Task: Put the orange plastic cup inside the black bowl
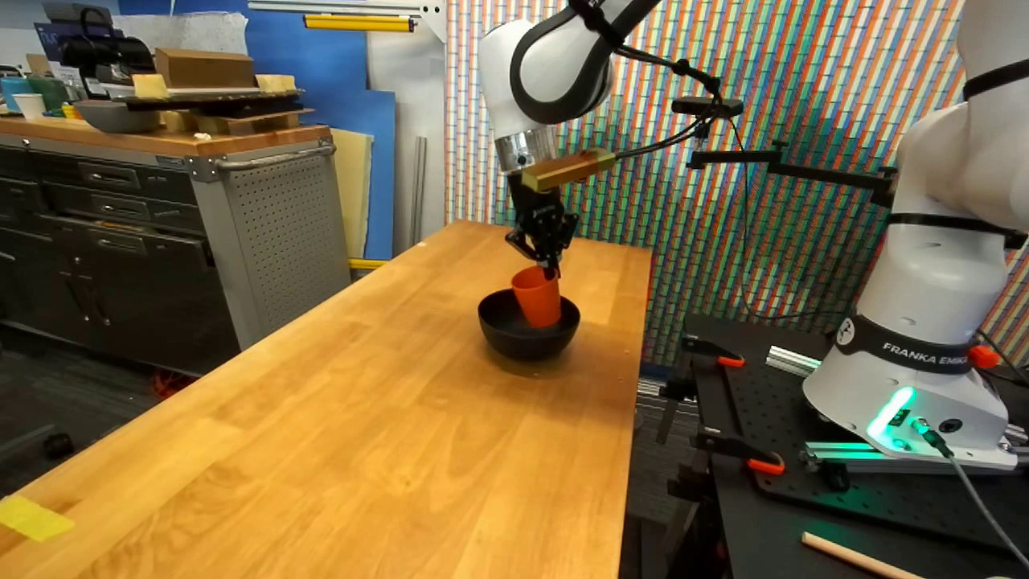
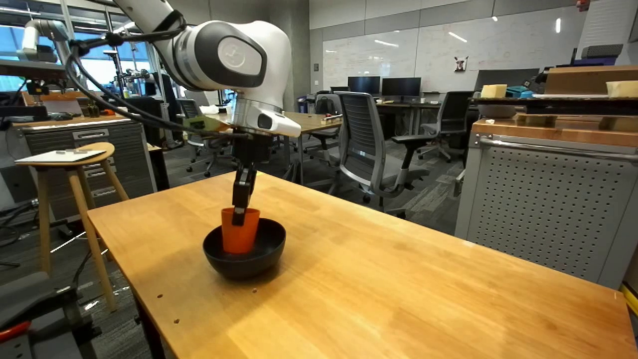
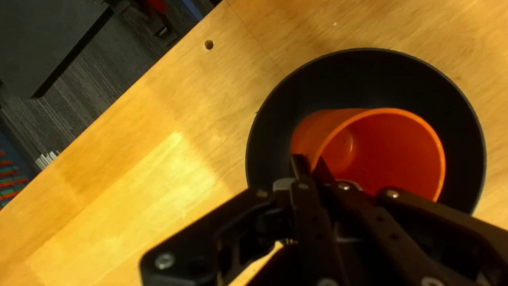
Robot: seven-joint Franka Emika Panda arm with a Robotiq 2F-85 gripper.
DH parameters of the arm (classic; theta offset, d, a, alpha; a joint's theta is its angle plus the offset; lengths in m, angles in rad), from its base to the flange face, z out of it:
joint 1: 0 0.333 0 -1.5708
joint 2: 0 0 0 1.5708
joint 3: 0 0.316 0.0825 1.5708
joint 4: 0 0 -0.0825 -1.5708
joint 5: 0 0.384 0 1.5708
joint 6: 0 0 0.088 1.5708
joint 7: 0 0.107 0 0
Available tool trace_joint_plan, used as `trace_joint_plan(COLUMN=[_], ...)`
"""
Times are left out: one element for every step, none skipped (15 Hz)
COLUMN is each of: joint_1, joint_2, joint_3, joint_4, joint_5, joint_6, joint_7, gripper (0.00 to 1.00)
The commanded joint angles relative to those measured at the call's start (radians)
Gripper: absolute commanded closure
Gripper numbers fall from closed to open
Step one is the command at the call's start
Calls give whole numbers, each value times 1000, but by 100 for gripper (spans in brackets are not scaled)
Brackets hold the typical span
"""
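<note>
The orange plastic cup (image 1: 535,301) is inside the black bowl (image 1: 526,344) in both exterior views, leaning slightly. The cup (image 2: 240,240) sits within the rim of the bowl (image 2: 244,268); I cannot tell whether its base touches the bowl's floor. My gripper (image 1: 550,270) is above the bowl, fingers pointing down at the cup's rim. In the wrist view the gripper (image 3: 311,165) is shut on the cup's wall, one fingertip inside the cup (image 3: 391,153) and one outside. The bowl (image 3: 369,77) surrounds the cup there. The gripper (image 2: 239,217) hides part of the cup.
The bowl stands on a wooden table (image 1: 386,418), near the edge on the robot base's side. The robot base (image 1: 908,402) is on a black stand beside the table. A workbench (image 1: 273,217) is beyond the table's other side. A stool (image 2: 84,159) stands past the table.
</note>
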Motion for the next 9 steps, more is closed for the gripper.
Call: trace_joint_plan(joint_1=[-19,-20,-21,-15,-5,12,26,42,52], joint_2=[63,73,72,65,29,-25,-71,-143,-185], joint_3=[1,2,3,0,1,-1,-3,-2,1], joint_4=[22,23,20,14,-7,-37,-59,-89,-98], joint_5=[103,126,148,156,153,124,93,55,13], joint_6=[10,13,9,10,13,23,29,31,29], joint_7=[-73,-89,-106,-106,-106,-90,-72,-58,-49], gripper=[99,70,70,63,56,47,40,33,24])
